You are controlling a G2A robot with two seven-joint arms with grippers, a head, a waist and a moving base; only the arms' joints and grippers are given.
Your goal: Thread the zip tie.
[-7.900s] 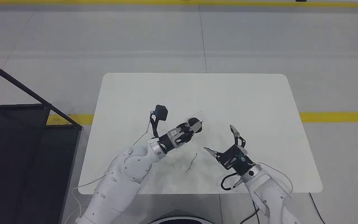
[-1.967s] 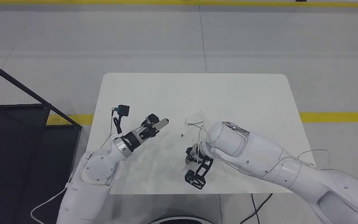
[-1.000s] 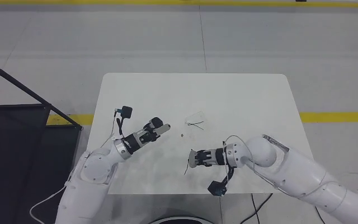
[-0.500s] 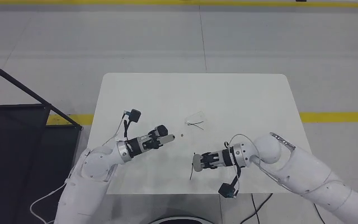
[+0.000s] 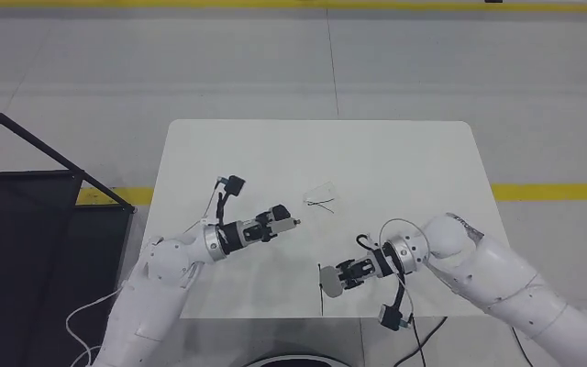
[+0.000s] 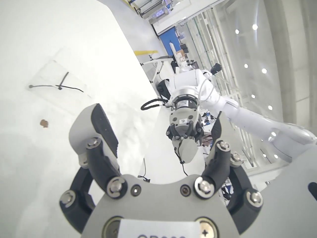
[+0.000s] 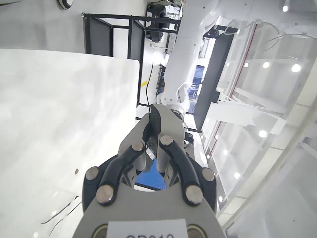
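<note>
My right gripper (image 5: 330, 286) is near the table's front edge, shut on a thin black zip tie (image 5: 320, 273). In the right wrist view the zip tie (image 7: 149, 85) sticks straight out past the closed right gripper (image 7: 154, 111). The left gripper (image 5: 286, 220) is held over the table's middle left, pointing at the right one. In the left wrist view the left gripper (image 6: 158, 112) is open and holds nothing. Farther off, the right gripper (image 6: 185, 134) faces it, with the zip tie (image 6: 180, 158) hanging from it.
Two more black zip ties (image 5: 319, 202) lie on a clear plastic sheet (image 6: 47, 75) on the white table (image 5: 413, 165). A small brown speck (image 6: 44, 123) lies near them. A black rack (image 5: 37, 239) stands by the table's left side.
The right gripper has picked up the loose zip tie from the table and drawn back toward the front edge. The left gripper has moved right, toward the table's middle.
</note>
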